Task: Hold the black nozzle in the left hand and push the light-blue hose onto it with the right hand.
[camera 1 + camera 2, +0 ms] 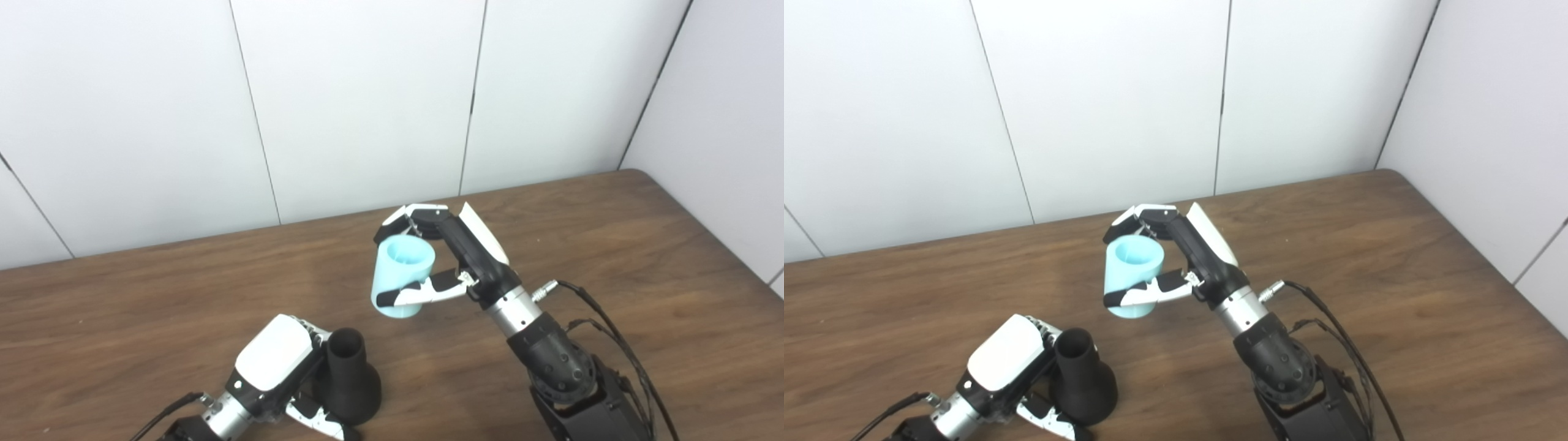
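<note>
Black nozzle (348, 384) stands upright on the wooden counter (612, 257), wide end down, with the left hand (275, 367) closed around it. Right hand (1176, 260) holds the light-blue hose (1132, 277) above the counter, apart from the nozzle. Both views show the same; nothing stands between them.

No text, label, brand or number can be read anywhere — perhaps too small to show.
</note>
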Motion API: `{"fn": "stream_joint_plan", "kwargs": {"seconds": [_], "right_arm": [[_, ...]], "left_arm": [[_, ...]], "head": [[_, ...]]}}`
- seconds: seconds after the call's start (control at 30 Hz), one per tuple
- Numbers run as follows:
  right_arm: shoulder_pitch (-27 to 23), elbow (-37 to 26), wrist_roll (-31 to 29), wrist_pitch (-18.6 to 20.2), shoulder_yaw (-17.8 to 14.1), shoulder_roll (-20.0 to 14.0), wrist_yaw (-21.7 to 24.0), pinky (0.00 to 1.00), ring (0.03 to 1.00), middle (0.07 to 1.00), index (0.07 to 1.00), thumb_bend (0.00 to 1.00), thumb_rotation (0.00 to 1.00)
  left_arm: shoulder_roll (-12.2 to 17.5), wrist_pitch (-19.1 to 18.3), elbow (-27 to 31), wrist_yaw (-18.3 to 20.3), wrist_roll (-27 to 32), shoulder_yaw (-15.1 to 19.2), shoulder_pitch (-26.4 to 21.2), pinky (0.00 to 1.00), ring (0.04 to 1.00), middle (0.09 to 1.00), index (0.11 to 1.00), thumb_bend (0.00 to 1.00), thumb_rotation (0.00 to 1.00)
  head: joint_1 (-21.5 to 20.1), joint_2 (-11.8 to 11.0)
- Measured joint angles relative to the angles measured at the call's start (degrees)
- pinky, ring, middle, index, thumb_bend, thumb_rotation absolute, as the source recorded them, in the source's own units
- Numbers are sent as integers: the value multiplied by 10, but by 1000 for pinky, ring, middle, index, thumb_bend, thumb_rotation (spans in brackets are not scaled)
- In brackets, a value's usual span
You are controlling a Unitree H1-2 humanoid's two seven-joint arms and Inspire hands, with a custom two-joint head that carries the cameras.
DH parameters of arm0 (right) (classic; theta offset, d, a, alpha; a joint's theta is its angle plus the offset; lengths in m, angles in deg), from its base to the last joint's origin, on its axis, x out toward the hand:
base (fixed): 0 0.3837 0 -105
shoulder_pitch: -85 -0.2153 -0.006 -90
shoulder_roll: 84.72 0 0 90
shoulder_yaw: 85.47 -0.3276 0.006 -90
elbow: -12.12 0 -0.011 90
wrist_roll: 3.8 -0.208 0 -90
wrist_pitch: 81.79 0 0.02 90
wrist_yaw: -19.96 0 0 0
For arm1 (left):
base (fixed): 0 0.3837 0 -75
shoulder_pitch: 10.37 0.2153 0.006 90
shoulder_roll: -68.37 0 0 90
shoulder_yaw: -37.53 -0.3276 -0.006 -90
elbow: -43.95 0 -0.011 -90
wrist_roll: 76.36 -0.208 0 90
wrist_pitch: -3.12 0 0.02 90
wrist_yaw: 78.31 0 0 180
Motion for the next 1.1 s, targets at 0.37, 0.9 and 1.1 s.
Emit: {"fn": "stream_joint_plan", "kwargs": {"seconds": [0.37,0.9,1.1], "right_arm": [[-16,-45,-8,15,0,12,14,332,410,516,512,512,0],[-16,-57,-9,12,4,30,16,318,404,510,519,511,0],[-12,-56,-8,13,9,30,19,312,397,515,517,511,0]], "left_arm": [[-4,0,-2,9,-8,6,1,102,162,237,484,517,37],[-14,-11,5,109,62,14,0,175,222,296,481,516,40],[-15,-14,6,122,81,14,-1,189,235,312,484,515,40]], "head": [[12,2],[38,11],[40,15]]}}
